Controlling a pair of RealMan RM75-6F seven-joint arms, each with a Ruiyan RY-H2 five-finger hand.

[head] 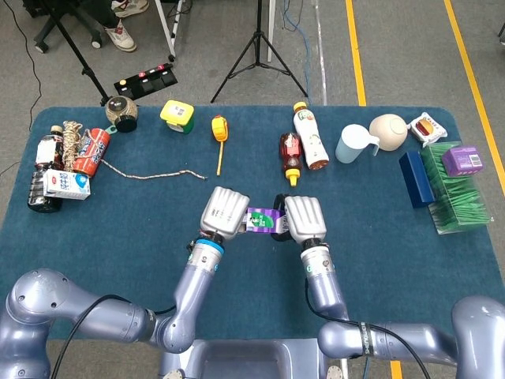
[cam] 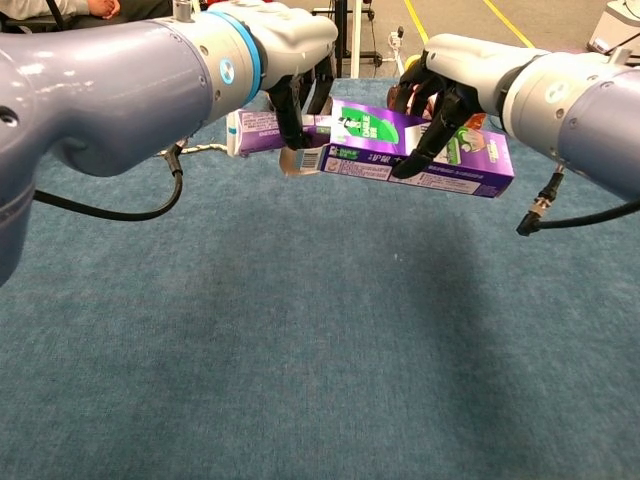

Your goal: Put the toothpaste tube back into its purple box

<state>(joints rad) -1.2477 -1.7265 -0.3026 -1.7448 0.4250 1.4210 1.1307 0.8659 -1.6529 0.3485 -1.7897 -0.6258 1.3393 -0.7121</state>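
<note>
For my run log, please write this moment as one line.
left hand: holds toothpaste tube | right hand: holds purple box | tube partly in box's open end | both lifted above table

Head view: high, looking down, whole table (head: 95,237). Chest view: low, close, forward; shares table centre.

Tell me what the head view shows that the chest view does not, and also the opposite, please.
Only the head view shows the back of the table: a blue jug, a yellow tape measure and two lying bottles.

Only the chest view shows the open flap and the tube partly inside the box, both held above the table.

Both show the left hand on the tube and the right hand holding the purple box.
</note>
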